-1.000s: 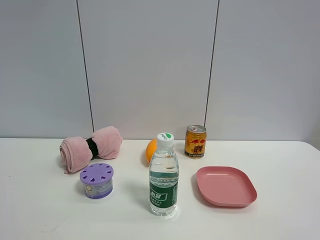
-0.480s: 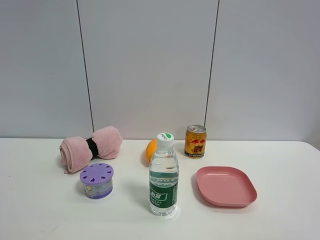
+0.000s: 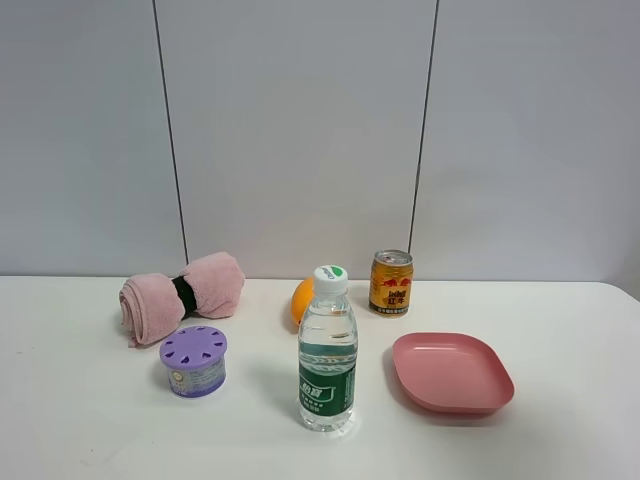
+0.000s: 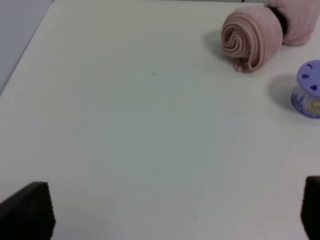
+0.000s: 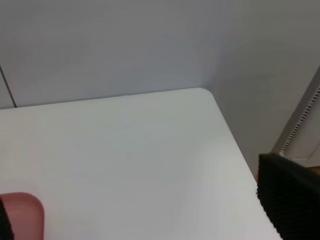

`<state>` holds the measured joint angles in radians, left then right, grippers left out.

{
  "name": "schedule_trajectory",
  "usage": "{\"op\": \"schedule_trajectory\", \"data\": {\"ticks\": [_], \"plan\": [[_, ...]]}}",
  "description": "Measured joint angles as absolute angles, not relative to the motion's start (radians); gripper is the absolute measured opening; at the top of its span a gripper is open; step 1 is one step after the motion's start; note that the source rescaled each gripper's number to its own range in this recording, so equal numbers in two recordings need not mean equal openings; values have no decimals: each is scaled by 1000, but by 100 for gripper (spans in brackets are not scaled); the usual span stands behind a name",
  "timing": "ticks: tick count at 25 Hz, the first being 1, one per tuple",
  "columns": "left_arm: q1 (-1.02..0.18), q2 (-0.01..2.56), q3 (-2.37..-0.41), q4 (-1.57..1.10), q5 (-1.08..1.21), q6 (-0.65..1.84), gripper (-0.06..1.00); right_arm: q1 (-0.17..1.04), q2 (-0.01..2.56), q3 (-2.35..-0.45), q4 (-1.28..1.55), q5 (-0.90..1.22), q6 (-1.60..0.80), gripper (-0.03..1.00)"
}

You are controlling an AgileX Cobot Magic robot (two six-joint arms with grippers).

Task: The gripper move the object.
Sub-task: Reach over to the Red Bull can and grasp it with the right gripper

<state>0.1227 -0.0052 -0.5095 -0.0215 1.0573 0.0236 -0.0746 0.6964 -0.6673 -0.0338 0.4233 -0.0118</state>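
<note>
Unchanged from a second ago: no shift in any item, no arm in the high view. Nearest, left jaws spread wide over bare white table (image 4: 125, 125), ribbed black fingertips (image 4: 27, 210) at opposite edges of the wrist view, nothing between them; right jaws likewise spread wide and empty, facing past a corner of an empty pink rounded-square plate (image 5: 25, 217) toward the table's far right corner. Next, clear plastic water bottle (image 3: 327, 350) with white cap and green label, white characters too small to read; left of it, round purple air-freshener tub (image 3: 194, 360), small label illegible; right of it, the pink plate. Farther back, rolled pink towel (image 3: 180, 295) with dark band, and orange fruit (image 3: 302, 300) half hidden behind the bottle. Farthest, close to the wall (image 3: 300, 120), small gold drink can (image 3: 391, 283): upright, long axis vertical, red bull emblem plain, lettering unreadable. Stands right of centre, beyond the plate, in neither wrist view; probably a reach for the right arm, forward and inward past the plate.
</note>
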Motion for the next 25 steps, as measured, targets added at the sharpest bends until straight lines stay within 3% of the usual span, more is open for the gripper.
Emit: {"op": "schedule_trajectory", "data": {"ticks": [7, 16, 25], "plan": [[123, -5, -510, -21, 1057, 24, 100, -64, 973, -667, -76, 218, -7, 100], [123, -5, -510, -21, 1057, 24, 100, 153, 1371, -667, -138, -188, 15, 100], [123, -5, -510, -21, 1057, 24, 100, 162, 1710, -669, -179, -525, 14, 100]]}}
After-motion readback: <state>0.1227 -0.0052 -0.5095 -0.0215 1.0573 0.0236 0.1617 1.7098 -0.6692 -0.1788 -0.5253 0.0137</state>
